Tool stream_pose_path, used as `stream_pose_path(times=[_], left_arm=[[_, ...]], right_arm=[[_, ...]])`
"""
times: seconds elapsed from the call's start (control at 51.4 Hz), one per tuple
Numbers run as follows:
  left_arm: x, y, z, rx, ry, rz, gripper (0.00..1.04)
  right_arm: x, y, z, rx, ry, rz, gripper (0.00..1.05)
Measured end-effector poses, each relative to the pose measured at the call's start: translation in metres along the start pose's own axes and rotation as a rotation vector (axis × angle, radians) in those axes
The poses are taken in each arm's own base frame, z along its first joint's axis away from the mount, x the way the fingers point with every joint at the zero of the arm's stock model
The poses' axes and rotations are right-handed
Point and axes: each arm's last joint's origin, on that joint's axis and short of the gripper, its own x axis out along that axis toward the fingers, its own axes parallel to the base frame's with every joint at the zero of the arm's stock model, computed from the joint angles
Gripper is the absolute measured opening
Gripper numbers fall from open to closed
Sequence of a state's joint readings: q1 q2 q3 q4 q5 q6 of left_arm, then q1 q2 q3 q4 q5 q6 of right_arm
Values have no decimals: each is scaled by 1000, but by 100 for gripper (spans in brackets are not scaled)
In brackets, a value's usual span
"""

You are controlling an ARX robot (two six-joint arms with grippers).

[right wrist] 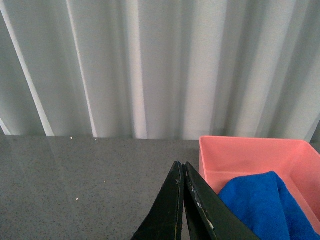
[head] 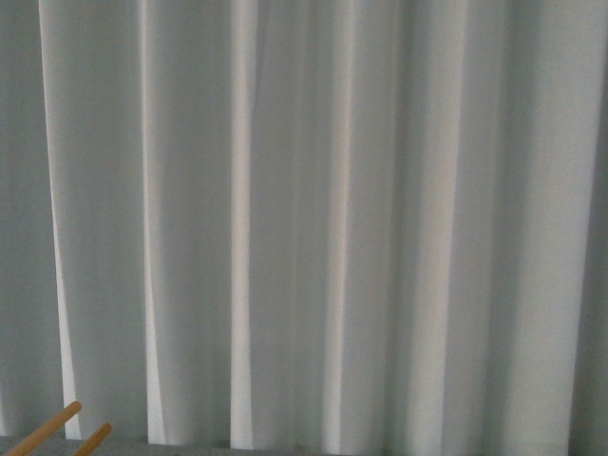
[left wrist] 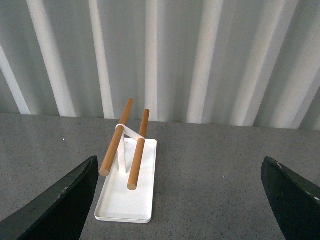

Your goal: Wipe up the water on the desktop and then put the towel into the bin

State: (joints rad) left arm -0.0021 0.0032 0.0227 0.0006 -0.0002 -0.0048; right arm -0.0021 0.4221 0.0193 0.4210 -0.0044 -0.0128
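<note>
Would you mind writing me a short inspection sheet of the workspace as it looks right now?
Surface: dark grey speckled desktop; no water seen in the parts shown.
Job's things: blue towel lies inside the pink bin.
Clutter: rack with two wooden rods on a white base plate, standing on the desktop.
Grippers: left gripper open, empty; right gripper shut, holding nothing, beside the bin.
Cables: nothing seen.
Surroundings: pale pleated curtain behind the desk; the front view shows little else but the rod tips.
</note>
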Motion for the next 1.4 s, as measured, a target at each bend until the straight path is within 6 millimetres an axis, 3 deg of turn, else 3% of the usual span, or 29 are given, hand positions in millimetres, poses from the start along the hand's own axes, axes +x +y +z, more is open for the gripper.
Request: stream_pose_path(times=[1.011,1.166,1.4], left_arm=[[0,0,0,0,-1,0,98],[0,0,0,0,-1,0,98],[0,0,0,0,-1,0,98]], right_arm=[[-28,0,-2,2,2,-3,4],[-28,0,-2,3,2,-3,29],[-28,0,-2,3,2,-3,85]])
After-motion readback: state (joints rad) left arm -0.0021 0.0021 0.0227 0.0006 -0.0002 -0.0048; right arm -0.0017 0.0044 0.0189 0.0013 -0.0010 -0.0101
